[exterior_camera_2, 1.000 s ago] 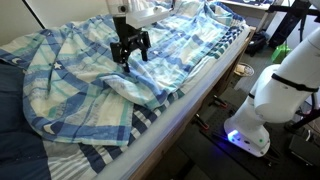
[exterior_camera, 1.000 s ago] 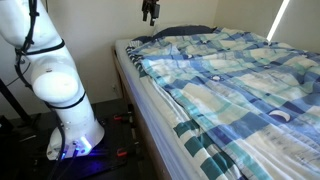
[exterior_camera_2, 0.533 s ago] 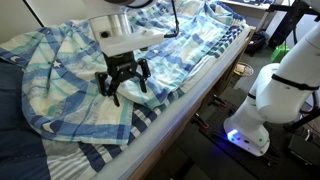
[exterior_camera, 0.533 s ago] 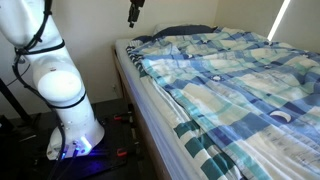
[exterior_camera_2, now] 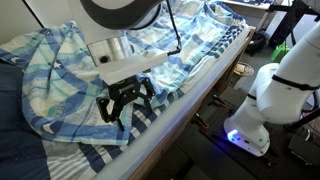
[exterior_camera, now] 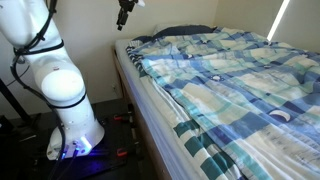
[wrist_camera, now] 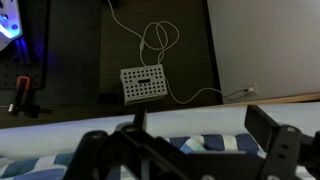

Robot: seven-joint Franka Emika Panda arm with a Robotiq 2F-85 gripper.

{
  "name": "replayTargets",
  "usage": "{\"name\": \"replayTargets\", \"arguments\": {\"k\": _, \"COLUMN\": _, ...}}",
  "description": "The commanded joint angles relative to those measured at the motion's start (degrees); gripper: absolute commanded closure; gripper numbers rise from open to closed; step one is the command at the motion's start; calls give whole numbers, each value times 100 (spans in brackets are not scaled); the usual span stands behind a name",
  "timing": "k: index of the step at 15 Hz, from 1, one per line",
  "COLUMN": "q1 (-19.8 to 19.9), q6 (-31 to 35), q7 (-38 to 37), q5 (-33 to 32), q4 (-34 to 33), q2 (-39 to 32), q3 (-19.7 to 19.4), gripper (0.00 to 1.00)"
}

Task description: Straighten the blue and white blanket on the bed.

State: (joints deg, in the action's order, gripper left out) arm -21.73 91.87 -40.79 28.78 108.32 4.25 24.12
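The blue and white plaid blanket [exterior_camera: 235,70] lies rumpled over the bed [exterior_camera: 200,140], whose teal-and-white striped sheet shows along the near side. In the other exterior view the blanket [exterior_camera_2: 70,80] is bunched, with a folded edge near the bed side [exterior_camera_2: 105,158]. My gripper [exterior_camera_2: 125,102] hangs open and empty above that blanket edge, touching nothing. It shows at the top of an exterior view [exterior_camera: 125,12]. In the wrist view its fingers [wrist_camera: 185,150] stand apart over the bed's edge and a bit of striped sheet [wrist_camera: 205,145]. A dark pillow [exterior_camera: 185,31] lies at the head.
The robot's white base [exterior_camera: 70,120] stands on the floor beside the bed, also seen in the other exterior view [exterior_camera_2: 260,110]. A white perforated box with a cable [wrist_camera: 143,83] lies on the dark floor. A wall runs behind the bed.
My gripper has moved from over the middle of the blanket out toward the bed's side edge, staying open and empty. The blanket has not moved.
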Motion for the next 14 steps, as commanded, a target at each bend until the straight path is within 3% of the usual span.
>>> {"name": "replayTargets", "arguments": {"k": 1, "q1": -6, "q6": -17, "q7": -6, "q5": -8, "q4": -27, "q2": -13, "q3": -19, "gripper": 0}}
{"name": "replayTargets", "arguments": {"k": 5, "q1": -43, "q6": 337, "q7": -1322, "q5": -315, "q4": -194, "q2": -393, "q3": 67, "gripper": 0}}
{"name": "replayTargets", "arguments": {"k": 14, "q1": -246, "q6": 1854, "q7": -3996, "q5": -522, "q4": 413, "q2": -453, "q3": 37, "gripper": 0}}
